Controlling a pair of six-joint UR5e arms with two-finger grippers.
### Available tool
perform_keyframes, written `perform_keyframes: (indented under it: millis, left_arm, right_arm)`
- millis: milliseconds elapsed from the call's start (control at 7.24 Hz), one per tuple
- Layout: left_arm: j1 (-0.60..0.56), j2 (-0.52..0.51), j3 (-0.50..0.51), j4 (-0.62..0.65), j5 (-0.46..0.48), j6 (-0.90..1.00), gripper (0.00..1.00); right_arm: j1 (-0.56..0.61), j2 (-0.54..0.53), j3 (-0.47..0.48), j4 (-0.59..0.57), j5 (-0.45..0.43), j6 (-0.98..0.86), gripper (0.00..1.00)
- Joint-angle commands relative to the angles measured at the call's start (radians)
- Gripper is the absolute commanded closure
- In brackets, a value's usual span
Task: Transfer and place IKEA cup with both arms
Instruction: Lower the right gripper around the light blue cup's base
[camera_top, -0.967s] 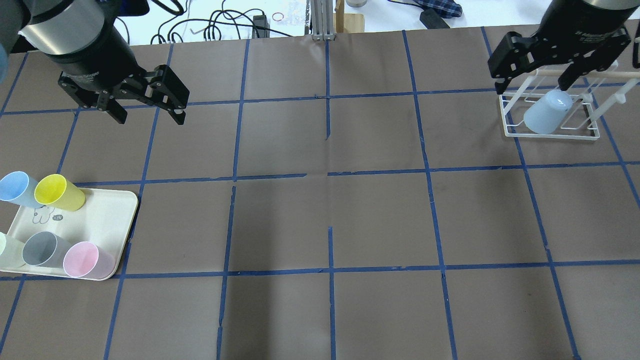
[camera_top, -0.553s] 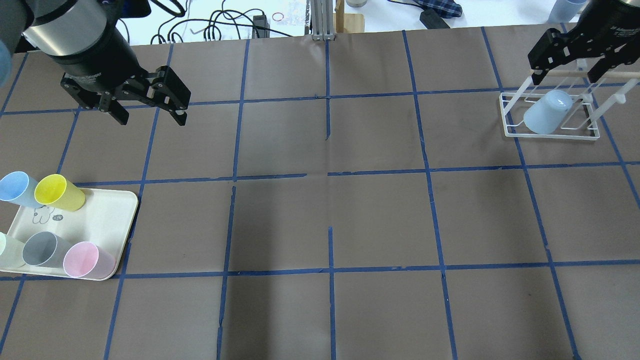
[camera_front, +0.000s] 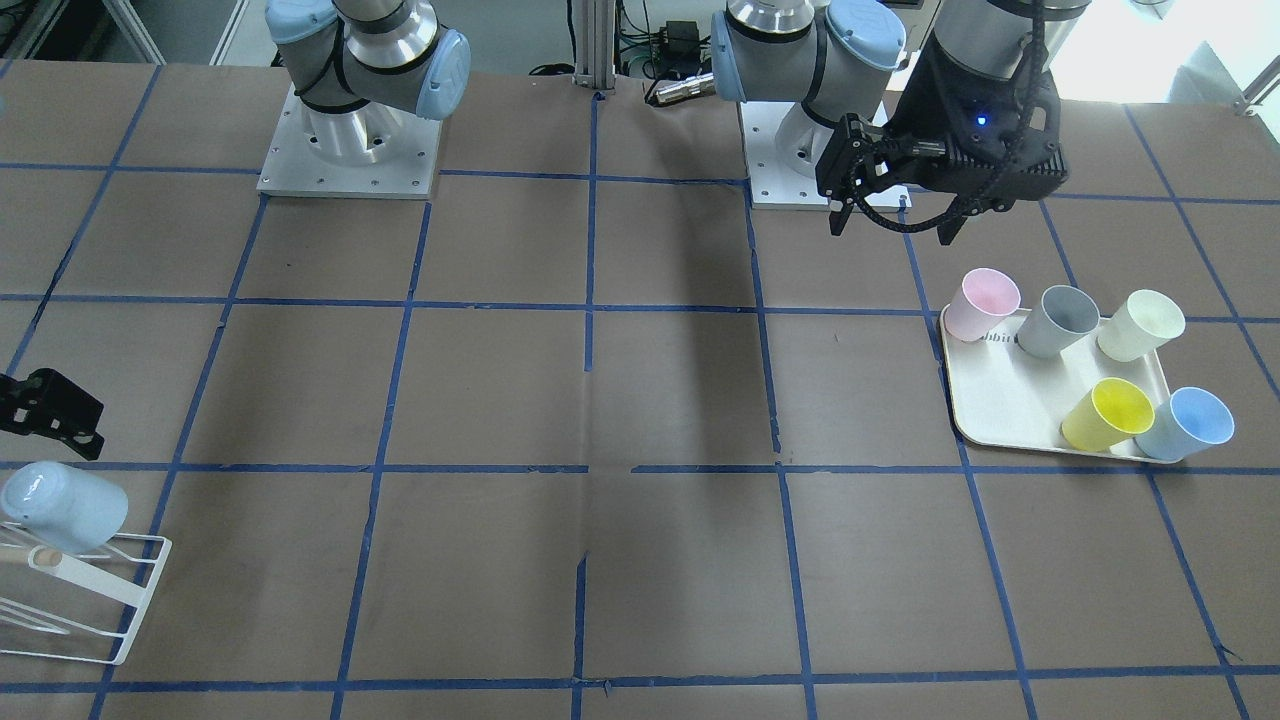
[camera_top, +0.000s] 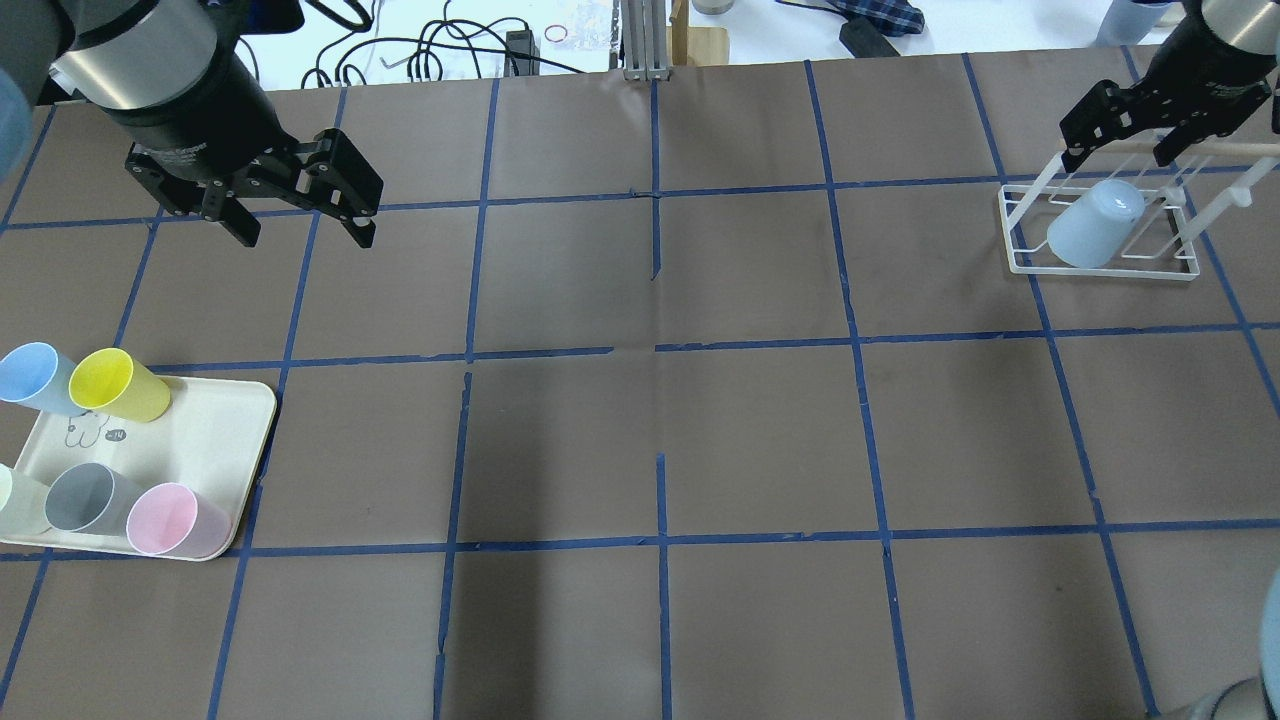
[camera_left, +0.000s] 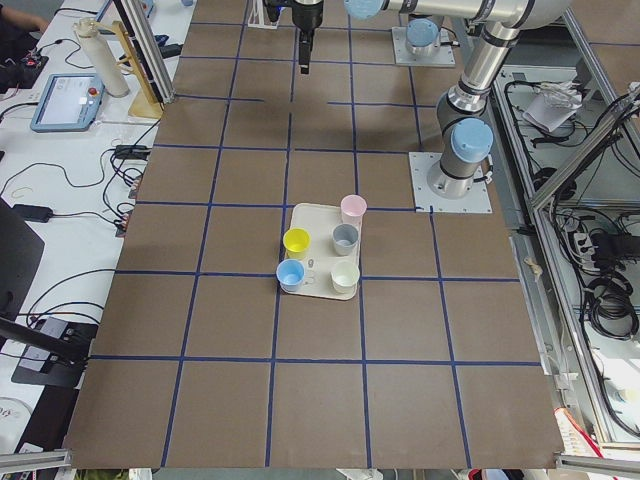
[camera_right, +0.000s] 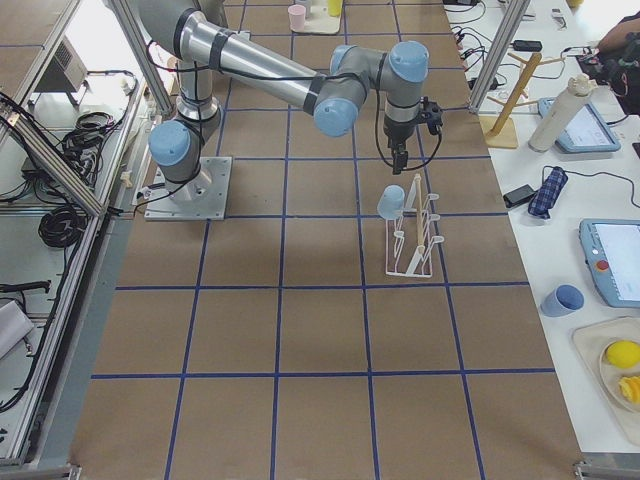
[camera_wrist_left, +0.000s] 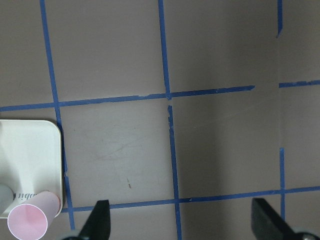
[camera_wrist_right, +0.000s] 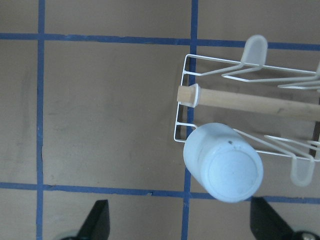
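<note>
The IKEA cup (camera_top: 1093, 225) is soft light blue and sits upside down and tilted on a white wire rack (camera_top: 1020, 262) at the far right. It also shows in the front view (camera_front: 65, 505) and the right wrist view (camera_wrist_right: 222, 162). My right gripper (camera_top: 1115, 160) is open and empty, raised above the rack's far side and clear of the cup. My left gripper (camera_top: 304, 238) is open and empty above the far left of the table, well behind the tray (camera_top: 210, 420).
The cream tray holds a paler blue cup (camera_top: 30, 375), a yellow cup (camera_top: 115, 385), a grey cup (camera_top: 85, 497), a pink cup (camera_top: 170, 520) and a whitish cup (camera_top: 12, 500). Brown paper with a blue tape grid covers the table. Cables lie beyond the far edge.
My right gripper has come down and to the right, toward the cup on the rack. The cup stays on the rack. My left gripper has barely moved.
</note>
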Motion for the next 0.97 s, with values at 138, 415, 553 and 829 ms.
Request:
perform_keyframes:
  millis: [138, 415, 553, 829]
  left_arm:
    - [-0.001, 0.001, 0.003, 0.000, 0.000, 0.001, 0.00]
    - [-0.001, 0.001, 0.000, 0.000, 0.000, 0.001, 0.00]
    - [-0.001, 0.000, 0.003, 0.000, 0.000, 0.001, 0.00]
    - [-0.001, 0.000, 0.000, 0.000, 0.000, 0.001, 0.00]
  right_arm:
    - [-0.041, 0.064, 0.006, -0.034, -0.053, -0.061, 0.00]
    - [-0.045, 0.075, 0.008, -0.034, -0.056, -0.055, 0.00]
    - [-0.045, 0.081, 0.009, -0.034, -0.057, -0.052, 0.00]
    - [-0.044, 0.096, 0.009, -0.034, -0.057, -0.044, 0.00]
